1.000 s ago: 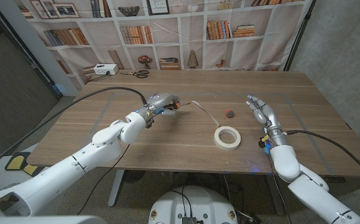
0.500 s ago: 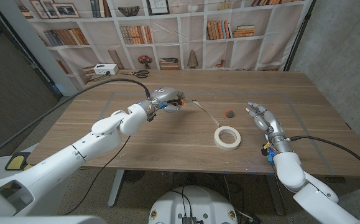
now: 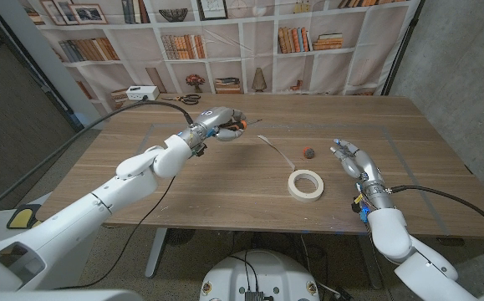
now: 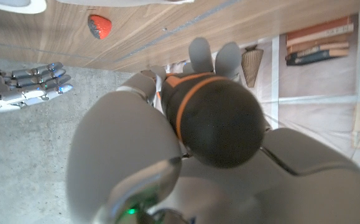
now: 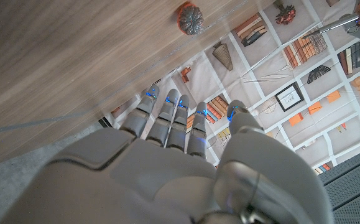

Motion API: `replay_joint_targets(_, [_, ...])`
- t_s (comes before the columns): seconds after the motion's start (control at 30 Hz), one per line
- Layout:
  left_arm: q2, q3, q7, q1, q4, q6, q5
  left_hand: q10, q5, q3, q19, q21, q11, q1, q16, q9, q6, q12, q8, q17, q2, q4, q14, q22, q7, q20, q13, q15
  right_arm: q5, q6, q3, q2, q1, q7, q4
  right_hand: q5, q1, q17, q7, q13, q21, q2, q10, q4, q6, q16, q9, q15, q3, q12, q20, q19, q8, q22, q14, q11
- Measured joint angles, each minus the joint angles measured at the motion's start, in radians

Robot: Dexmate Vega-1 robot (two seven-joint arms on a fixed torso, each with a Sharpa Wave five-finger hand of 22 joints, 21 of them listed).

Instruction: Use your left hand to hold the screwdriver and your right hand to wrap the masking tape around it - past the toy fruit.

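My left hand grips the screwdriver by its black handle with an orange band, raised above the table's back left part. The masking tape roll lies flat near the front middle. A thin strip of tape runs from near the roll toward my left hand. The small reddish toy fruit sits just behind the roll, and it also shows as toy fruit and toy fruit. My right hand is to the right of the fruit and the roll, fingers spread and holding nothing.
A white box and scissors lie at the table's back left. A black cable arcs along my left arm. Behind the table hangs a bookshelf backdrop. The table's right edge is close to my right hand.
My left hand has risen and moved toward the back with the screwdriver. My right hand has drawn back slightly toward the front edge. The roll and fruit stayed put.
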Motion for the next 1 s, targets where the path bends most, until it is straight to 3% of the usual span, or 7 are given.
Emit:
replay_joint_targets(0.2, [-0.009, -0.021, -0.104, -0.013, 0.031, -0.053, -0.162, 0.064, 0.048, -0.002, 0.001, 0.049, -0.017, -0.015, 0.059, 0.030, 0.035, 0.069, -0.050, 0.054, -0.002, 0.002, 0.031, 0.149, -0.018, 0.001, 0.128, -0.001, -0.025, -0.025, -0.001, 0.014, -0.008, 0.002, -0.027, -0.004, 0.000, 0.005, 0.000, 0.001, 0.000, 0.000, 0.000, 0.000, 0.000, 0.000, 0.000, 0.000, 0.000, 0.000, -0.003, 0.003, 0.000, 0.000, 0.000, 0.000])
replay_joint_targets(0.43, [-0.018, -0.037, -0.048, -0.004, 0.061, -0.148, -0.150, -0.004, 0.074, -0.008, 0.023, 0.017, -0.023, -0.053, 0.060, 0.128, 0.015, 0.208, -0.062, 0.026, 0.036, 0.008, 0.052, 0.227, -0.033, 0.000, 0.350, -0.010, -0.063, -0.060, -0.011, 0.028, -0.013, 0.002, -0.049, -0.004, 0.006, 0.010, 0.005, 0.004, 0.000, 0.002, 0.000, 0.000, 0.005, 0.008, 0.000, 0.000, 0.000, 0.001, -0.003, 0.003, 0.000, 0.000, 0.000, 0.000])
replay_joint_targets(0.5, [-0.021, -0.037, 0.002, -0.002, 0.075, -0.186, -0.109, -0.017, 0.077, -0.008, 0.024, 0.003, -0.025, -0.053, 0.057, 0.154, -0.001, 0.236, -0.061, 0.013, 0.036, 0.008, 0.059, 0.235, -0.034, -0.002, 0.393, -0.012, -0.073, -0.071, -0.017, 0.033, -0.014, 0.002, -0.059, -0.004, 0.007, 0.017, 0.005, 0.005, 0.008, 0.002, 0.006, 0.004, 0.006, 0.019, 0.000, -0.005, -0.004, 0.004, -0.002, 0.007, 0.000, 0.000, 0.010, -0.006])
replay_joint_targets(0.57, [-0.023, -0.033, 0.046, -0.003, 0.097, -0.211, -0.070, -0.023, 0.080, -0.008, 0.024, -0.005, -0.028, -0.079, 0.053, 0.171, -0.012, 0.253, -0.055, 0.008, 0.061, 0.008, 0.066, 0.242, -0.032, -0.002, 0.415, -0.019, -0.088, -0.085, -0.021, 0.035, -0.015, 0.002, -0.067, -0.004, 0.019, 0.030, 0.005, 0.012, 0.016, 0.005, 0.032, 0.004, 0.020, 0.039, 0.000, -0.007, -0.004, 0.019, -0.002, 0.027, 0.000, 0.000, 0.040, -0.005])
replay_joint_targets(0.73, [-0.013, -0.013, 0.184, -0.020, 0.131, -0.265, 0.059, -0.034, 0.080, -0.008, 0.030, -0.032, -0.035, -0.086, 0.053, 0.199, -0.024, 0.263, -0.043, -0.005, 0.055, 0.008, 0.069, 0.241, -0.036, -0.007, 0.421, -0.022, -0.125, -0.130, -0.033, 0.031, -0.018, 0.014, -0.096, -0.008, 0.062, 0.085, 0.018, 0.036, 0.047, -0.009, 0.087, -0.008, 0.054, 0.097, 0.005, -0.009, -0.017, 0.059, 0.002, 0.077, 0.005, 0.012, 0.103, -0.010])
replay_joint_targets(0.9, [0.005, 0.007, 0.356, -0.036, 0.156, -0.295, 0.226, -0.034, 0.080, -0.008, 0.035, -0.050, -0.035, -0.099, 0.043, 0.227, -0.029, 0.263, -0.034, -0.017, 0.060, 0.008, 0.073, 0.230, -0.035, -0.005, 0.416, -0.029, -0.160, -0.184, -0.046, -0.001, -0.026, 0.057, -0.148, -0.008, 0.107, 0.130, 0.017, 0.057, 0.057, -0.055, 0.118, -0.020, 0.104, 0.132, 0.007, -0.011, -0.029, 0.096, 0.006, 0.081, 0.019, 0.016, 0.127, -0.022])
replay_joint_targets(1.0, [0.010, 0.012, 0.444, -0.040, 0.161, -0.303, 0.308, -0.034, 0.081, -0.007, 0.038, -0.060, -0.035, -0.102, 0.038, 0.239, -0.033, 0.273, -0.025, -0.021, 0.057, 0.007, 0.075, 0.225, -0.038, -0.009, 0.415, -0.036, -0.192, -0.228, -0.055, -0.028, -0.032, 0.095, -0.185, -0.003, 0.128, 0.159, 0.015, 0.071, 0.058, -0.076, 0.130, -0.013, 0.135, 0.156, 0.010, -0.012, -0.045, 0.118, 0.004, 0.089, 0.028, 0.018, 0.141, -0.027])
